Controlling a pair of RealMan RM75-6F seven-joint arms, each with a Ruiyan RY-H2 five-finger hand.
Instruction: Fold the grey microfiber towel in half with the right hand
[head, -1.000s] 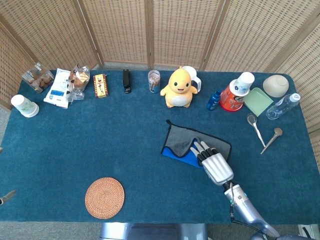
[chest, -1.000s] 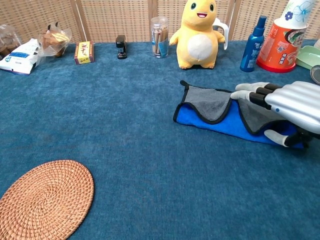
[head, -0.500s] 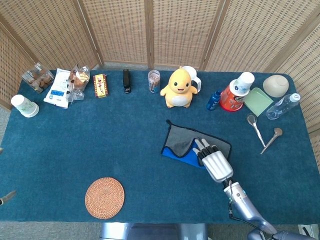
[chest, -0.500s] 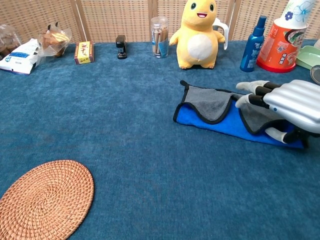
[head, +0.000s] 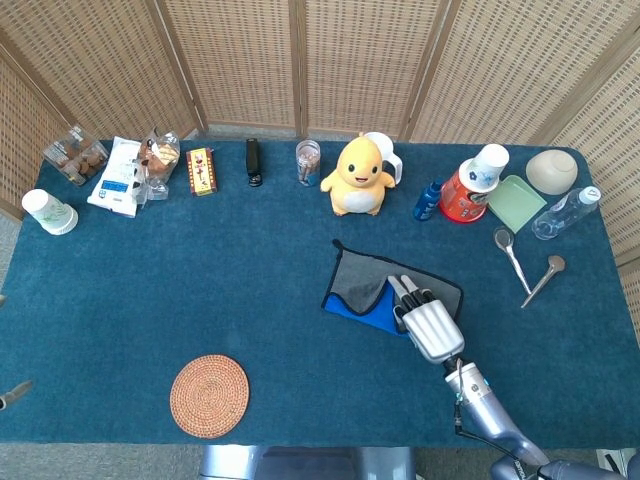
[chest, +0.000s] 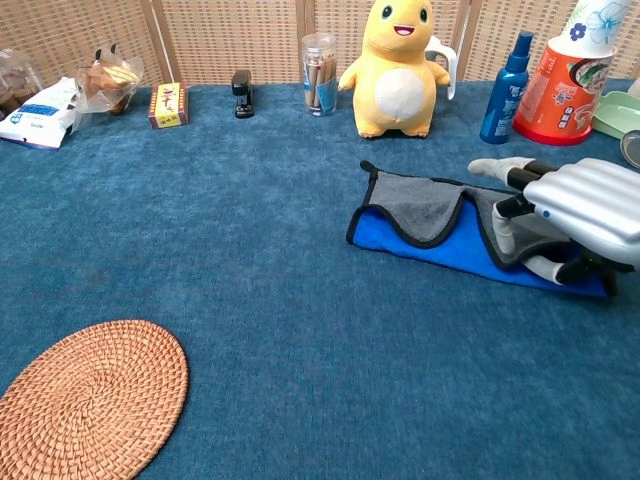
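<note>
The grey microfiber towel (head: 358, 282) lies right of the table's centre, partly doubled over, so its blue underside (chest: 440, 250) shows along the near edge. My right hand (head: 428, 322) rests on the towel's right half. In the chest view the right hand (chest: 575, 205) has its fingers (chest: 505, 215) curled down onto the grey flap, with the thumb under the flap's black-trimmed edge, pinching it. The towel's left half (chest: 420, 205) lies flat and uncovered. Only the left hand's fingertips show, at the left edge of the head view.
A yellow plush duck (head: 358, 177), a blue spray bottle (head: 428, 200) and a red tub with a paper cup (head: 470, 190) stand just behind the towel. Two spoons (head: 512, 255) lie to its right. A woven coaster (head: 209, 395) sits front left. Snacks line the back left.
The right hand's fingers, stretched flat over the towel before, have curled down onto the grey flap. The hand has crept slightly further over the towel.
</note>
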